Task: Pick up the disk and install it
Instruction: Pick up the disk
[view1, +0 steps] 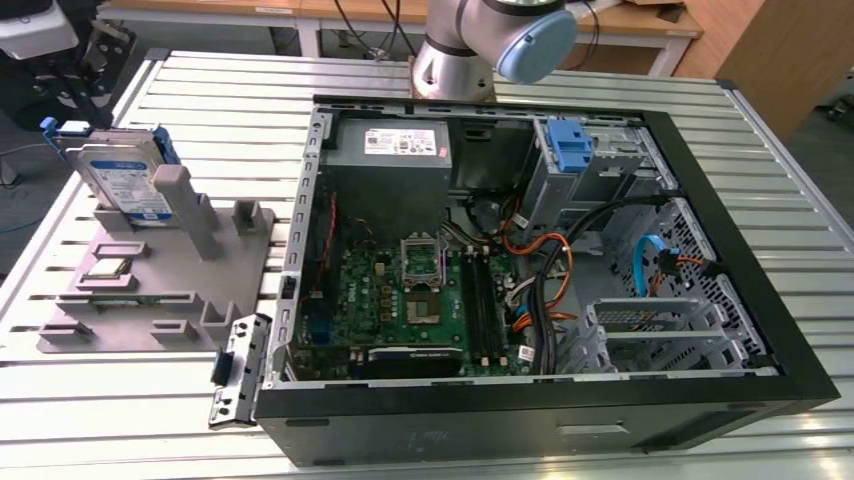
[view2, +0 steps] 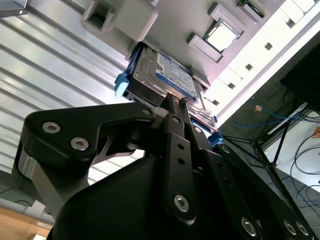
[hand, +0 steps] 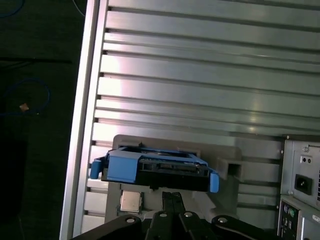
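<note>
Metal, matte black and dotted with hex-socket screws, nearest in the second wrist view: the gripper (view2: 176, 100) and its flat linkage bars. Fingers (view2: 173, 127) narrow and straight, drawn together with barely a slit between, clasping nothing. Tips right at the edge of the disk (view2: 170, 75); contact impossible to judge.

Just beyond, the disk itself: a flat rectangular slab of silver-grey metal with a white-and-blue label, clipped in a bright blue plastic carrier frame (hand: 122, 167) with rounded tabs at both ends. Stands on edge in a slot of a grey plastic holder (view1: 200, 265), outside the computer case (view1: 534, 425), at the exterior view's left.

Holder blocky and matte, with upright posts and shallow rectangular pockets. In one pocket, a square processor chip (view1: 107, 267) with a shiny metal lid.

Beneath, a table (view1: 120, 400) of brushed aluminium slats, ribbed with long parallel grooves.

Farther toward the exterior view's right, the case lying on its side, open, black-rimmed, with perforated grey sheet-metal walls. Inside:
- a green motherboard (view1: 387, 290)
- a grey power supply box (view1: 390, 143) with a white label
- a lone blue plastic bracket (view1: 571, 150) in the drive bay
- loops of orange, black and blue cable (view1: 558, 250)

Farthest back, the arm's base (view1: 447, 70), a smooth silver-grey cylinder with a pale blue cap (view1: 534, 45).
</note>
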